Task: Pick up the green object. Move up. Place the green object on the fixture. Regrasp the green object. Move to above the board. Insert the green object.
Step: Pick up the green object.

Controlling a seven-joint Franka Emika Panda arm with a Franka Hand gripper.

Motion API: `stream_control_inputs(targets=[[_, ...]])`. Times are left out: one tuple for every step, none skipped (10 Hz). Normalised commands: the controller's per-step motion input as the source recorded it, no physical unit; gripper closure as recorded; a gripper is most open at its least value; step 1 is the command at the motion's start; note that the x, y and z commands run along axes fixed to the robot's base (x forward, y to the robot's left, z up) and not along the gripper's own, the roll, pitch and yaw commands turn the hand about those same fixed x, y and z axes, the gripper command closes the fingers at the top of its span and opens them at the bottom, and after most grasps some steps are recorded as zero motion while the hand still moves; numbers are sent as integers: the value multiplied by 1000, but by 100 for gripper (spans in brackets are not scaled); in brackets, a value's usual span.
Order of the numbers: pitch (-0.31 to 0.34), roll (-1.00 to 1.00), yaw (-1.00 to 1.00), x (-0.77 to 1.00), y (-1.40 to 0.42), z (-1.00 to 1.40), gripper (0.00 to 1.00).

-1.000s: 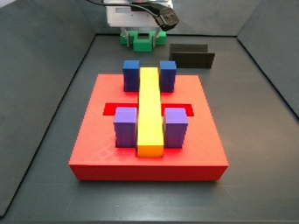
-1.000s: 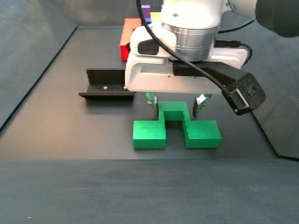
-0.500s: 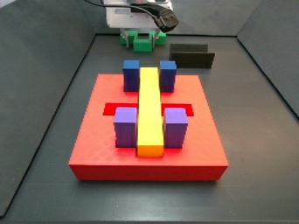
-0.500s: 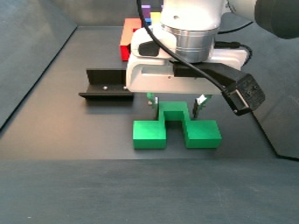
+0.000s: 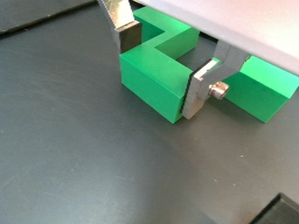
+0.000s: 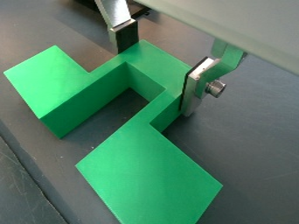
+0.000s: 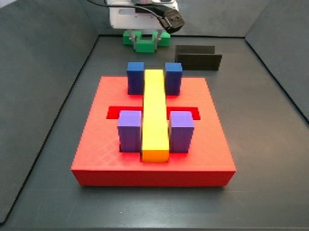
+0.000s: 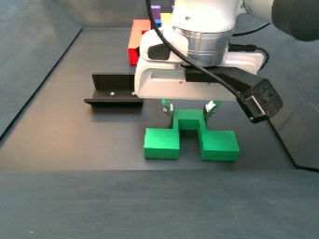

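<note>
End effector [image 8: 188, 108] down over green object [image 8: 189, 140], fingers [image 6: 201, 86] straddling its middle bar, touching; fixture [image 8: 112, 91] nearby.

My view: gripper [image 8: 188, 108] low over green object [image 8: 189, 137], fingers straddling its narrow middle bar; fixture [image 8: 114, 91] just beside, on dark floor [image 8: 75, 140].

A yellow bar [image 7: 156, 115] lies between blue blocks [image 7: 136, 73] and purple blocks [image 7: 130, 129].

One pincer [image 8: 189, 107], one green object [image 8: 189, 137], one fixture [image 8: 112, 91], one board [image 7: 108, 153], one yellow bar [image 7: 156, 113], two blue blocks [image 7: 135, 72] and two purple blocks [image 7: 130, 131] are counted.
</note>
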Motion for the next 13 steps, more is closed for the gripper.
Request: stream_control_inputs(targets=[[0,0,0,0,0,0,100],[0,0,0,0,0,0,100],[0,0,0,0,0,0,100],[0,0,0,0,0,0,100],[0,0,0,0,0,0,100],[0,0,0,0,0,0,100],[0,0,0,0,0,0,100],[0,0,0,0,0,0,100],[0,0,0,0,0,0,100],[0,0,0,0,0,0,100],[0,0,0,0,0,0,100],[0,0,0,0,0,0,100],[0,0,0,0,0,0,100]])
